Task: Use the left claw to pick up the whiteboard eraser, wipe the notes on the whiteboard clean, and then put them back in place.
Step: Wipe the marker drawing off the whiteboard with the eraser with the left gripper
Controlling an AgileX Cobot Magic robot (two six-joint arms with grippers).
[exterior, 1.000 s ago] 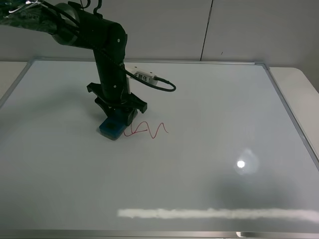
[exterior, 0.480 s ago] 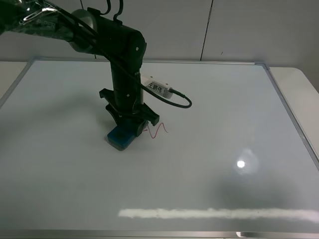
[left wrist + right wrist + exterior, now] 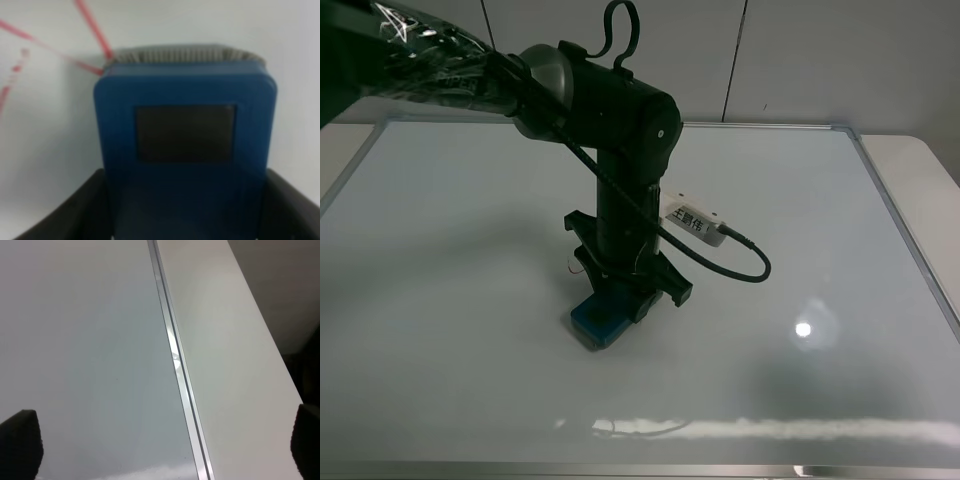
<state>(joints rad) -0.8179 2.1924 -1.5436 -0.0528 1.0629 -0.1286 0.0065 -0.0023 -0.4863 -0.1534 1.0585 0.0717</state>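
The left claw is shut on the teal-blue whiteboard eraser and presses it onto the whiteboard near the middle. In the left wrist view the eraser fills the frame between the two black fingers, with red strokes of the notes on the board just beyond its far edge. In the exterior high view the arm hides almost all of the notes; only a tiny red trace shows beside it. The right gripper is open, over the board's right edge.
The board's silver frame runs alongside the white table. A white labelled block with a black cable hangs off the left arm. A lamp glare spot lies on the board.
The left claw slid the eraser rightwards and towards the front across the red scribble. The scribble that lay beside the eraser earlier is now almost all hidden in the exterior high view.
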